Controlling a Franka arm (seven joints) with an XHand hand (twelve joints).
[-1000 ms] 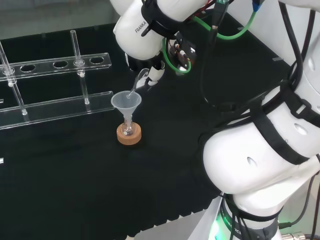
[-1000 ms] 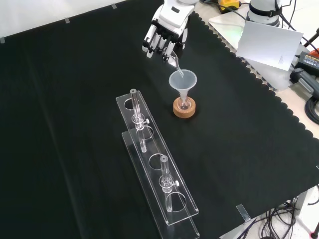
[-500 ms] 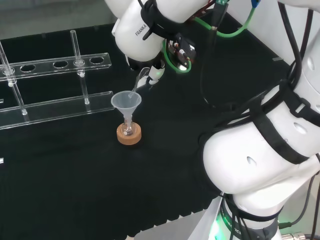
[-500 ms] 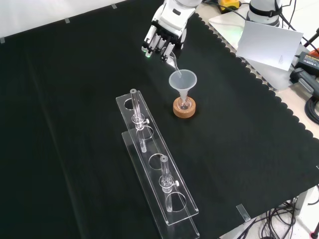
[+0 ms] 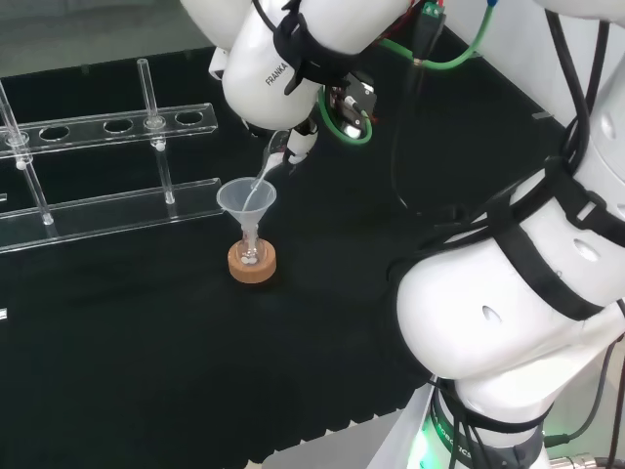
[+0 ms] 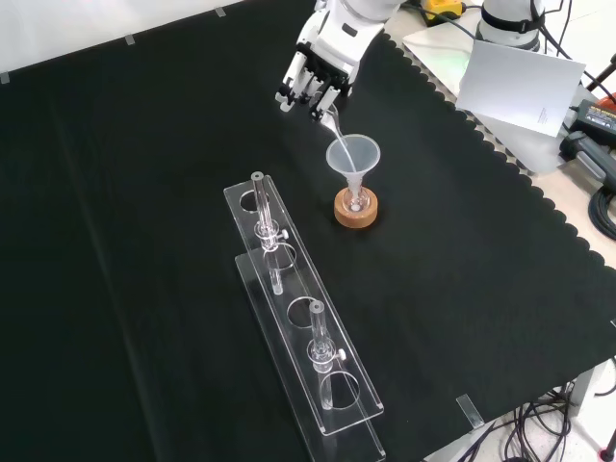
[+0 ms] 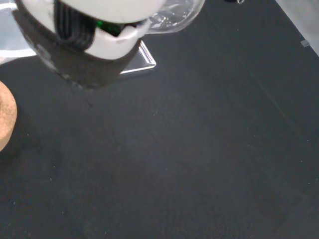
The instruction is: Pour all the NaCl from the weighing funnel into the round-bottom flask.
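Observation:
A small round-bottom flask [image 5: 252, 256] [image 6: 356, 203] sits on a cork ring [image 5: 253, 263] [image 6: 355, 210] in the middle of the cloth. A clear plastic funnel [image 5: 245, 200] [image 6: 352, 155] stands in its neck. My hand [image 6: 312, 81] [image 5: 298, 144] is shut on a clear glass weighing funnel [image 5: 267, 168] [image 6: 332, 122], tilted steeply with its spout down inside the plastic funnel's cup. White grains lie at the flask's bottom. In the wrist view part of the hand [image 7: 89, 35] and the weighing funnel's bowl [image 7: 172, 15] show close up, beside the cork ring's edge [image 7: 6, 122].
A clear acrylic test-tube rack [image 5: 107, 171] [image 6: 303, 332] with upright glass tubes stands left of the flask in the head view and nearer the camera in the front view. The arm's white links [image 5: 508, 293] rise at the head view's right. The cloth's scalloped edge [image 6: 539, 207] runs along the front view's right.
The hand has tipped the weighing funnel more steeply; its spout stays in the plastic funnel. Flask and rack have not moved.

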